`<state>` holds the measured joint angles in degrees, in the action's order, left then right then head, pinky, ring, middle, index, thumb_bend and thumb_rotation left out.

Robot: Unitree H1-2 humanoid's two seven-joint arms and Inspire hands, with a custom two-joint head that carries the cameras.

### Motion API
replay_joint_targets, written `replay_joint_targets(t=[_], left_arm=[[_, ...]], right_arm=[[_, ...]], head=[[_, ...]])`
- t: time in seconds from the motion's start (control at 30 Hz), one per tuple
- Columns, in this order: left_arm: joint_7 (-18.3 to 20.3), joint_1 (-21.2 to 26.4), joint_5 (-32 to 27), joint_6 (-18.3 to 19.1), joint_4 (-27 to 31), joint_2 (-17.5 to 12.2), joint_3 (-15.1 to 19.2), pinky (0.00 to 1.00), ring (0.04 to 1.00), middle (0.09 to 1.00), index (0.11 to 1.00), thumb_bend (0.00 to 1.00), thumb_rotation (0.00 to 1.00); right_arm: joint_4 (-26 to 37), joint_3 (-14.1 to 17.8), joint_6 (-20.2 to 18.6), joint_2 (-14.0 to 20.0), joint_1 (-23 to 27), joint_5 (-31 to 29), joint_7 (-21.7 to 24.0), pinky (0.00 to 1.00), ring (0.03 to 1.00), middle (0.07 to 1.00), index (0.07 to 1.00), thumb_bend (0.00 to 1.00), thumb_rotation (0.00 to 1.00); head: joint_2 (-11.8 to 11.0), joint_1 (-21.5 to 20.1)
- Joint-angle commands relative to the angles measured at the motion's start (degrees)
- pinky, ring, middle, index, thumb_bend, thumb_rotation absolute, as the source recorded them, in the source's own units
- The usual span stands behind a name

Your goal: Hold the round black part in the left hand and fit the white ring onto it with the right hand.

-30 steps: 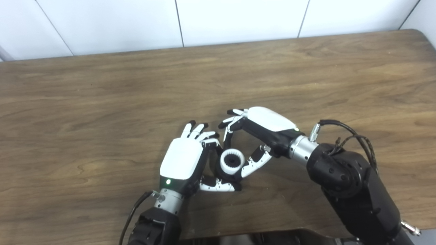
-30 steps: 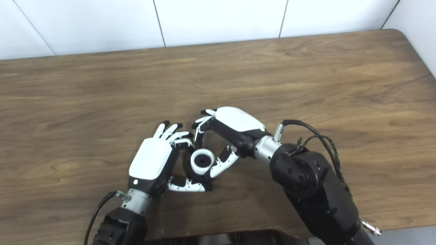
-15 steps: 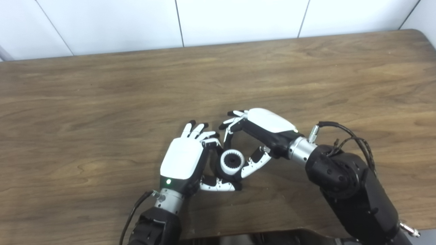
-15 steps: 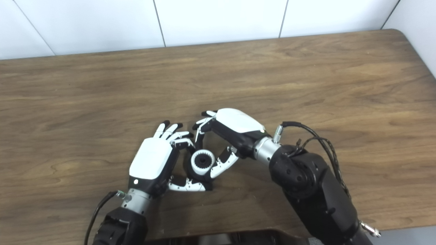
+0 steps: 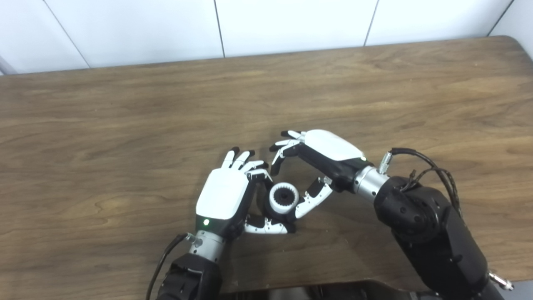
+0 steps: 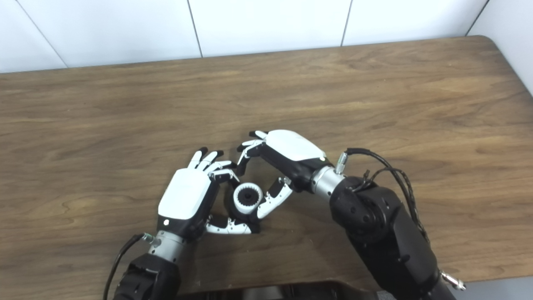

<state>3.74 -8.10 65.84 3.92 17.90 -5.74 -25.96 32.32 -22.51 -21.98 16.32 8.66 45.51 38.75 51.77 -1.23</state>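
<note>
- The left hand point(image 5: 225, 196) lies low on the wooden table point(image 5: 125, 125), back up, with its thumb point(image 5: 266, 227) reaching under and to the right of the round black part point(image 5: 270, 211).
- One curled finger of that hand presses the part's upper left side while the thumb backs it from below, so the left hand is grasping the round black part; its other fingers point(image 5: 237, 158) stretch forward, away from the part.
- The white ring point(image 5: 284, 198), toothed around its inner edge, sits on top of the round black part, and a dark ribbed centre shows through its hole.
- How deep the ring sits on the part cannot be told from above.
- The right hand point(image 5: 322, 160) comes in from the right and arches over the ring's far side, palm turned down and to the left.
- Its thumb point(image 5: 312, 199) lies against the right side of the ring or just beside it; contact cannot be made out.
- Its fingers point(image 5: 281, 152) are spread and bent above the far side of the ring, with a visible gap between their tips and the ring, so the right hand is released and holds nothing.
- The right forearm point(image 5: 420, 229), black with a loop of dark cable point(image 5: 433, 171) at the wrist, comes in from the lower right corner.
- Behind the table stands a white panelled wall point(image 5: 291, 21).
</note>
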Motion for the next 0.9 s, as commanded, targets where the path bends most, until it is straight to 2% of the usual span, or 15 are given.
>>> replay_joint_targets(t=[0.0, 0.43, 0.87], left_arm=[[-0.89, 0.98, 0.87, -0.29, 1.38, 0.58, -0.05, 1.0, 0.925, 0.789, 0.484, 0.52, 0.05], [-0.9, 1.11, 1.05, -0.26, 1.29, 0.51, 0.1, 1.0, 0.928, 0.791, 0.485, 0.52, 0.05], [-1.26, 1.41, 0.4, -0.39, 0.63, 0.24, 0.73, 1.0, 0.925, 0.792, 0.485, 0.52, 0.05]], right_arm=[[1.58, 0.69, 1.6, -0.18, 1.26, 0.05, -1.42, 1.0, 0.985, 0.862, 0.569, 1.0, 0.23], [2.26, 1.79, 0.81, 0.13, 1.64, -0.89, -0.64, 1.0, 0.981, 0.852, 0.53, 1.0, 0.2], [5.41, 7.3, -0.97, 3.6, 3.39, -2.03, 1.06, 1.0, 0.98, 0.846, 0.613, 1.0, 0.2]], head=[[0.04, -0.07], [0.17, -0.25], [-0.77, -0.46]])
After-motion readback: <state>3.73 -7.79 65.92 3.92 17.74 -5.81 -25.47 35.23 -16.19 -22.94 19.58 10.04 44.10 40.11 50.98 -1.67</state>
